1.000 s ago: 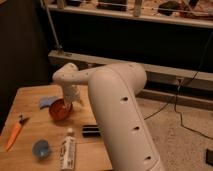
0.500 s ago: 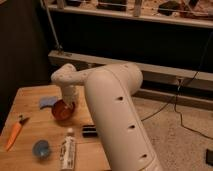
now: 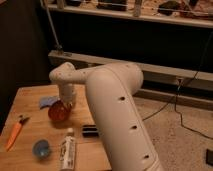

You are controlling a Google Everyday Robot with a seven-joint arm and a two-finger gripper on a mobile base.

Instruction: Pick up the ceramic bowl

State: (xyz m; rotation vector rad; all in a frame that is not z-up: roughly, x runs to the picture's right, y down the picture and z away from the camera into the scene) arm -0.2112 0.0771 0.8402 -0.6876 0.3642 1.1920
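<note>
The ceramic bowl (image 3: 57, 111) is orange-red and glossy and sits on the wooden table (image 3: 30, 115), left of the middle. My white arm reaches over the table from the right and bends down at the wrist. My gripper (image 3: 66, 101) is at the bowl's upper right rim, right over it and mostly hidden by the wrist housing. I cannot tell whether the bowl rests on the table or is tipped.
A blue cloth-like thing (image 3: 46, 101) lies just behind the bowl. An orange-handled tool (image 3: 14, 133) lies at the left edge. A small blue dish (image 3: 41, 148), a white bottle (image 3: 67, 151) and a black bar (image 3: 90, 131) lie near the front. The floor is on the right.
My arm's big forearm link has hardly moved. The wrist stays over the bowl, which has hardly shifted.
</note>
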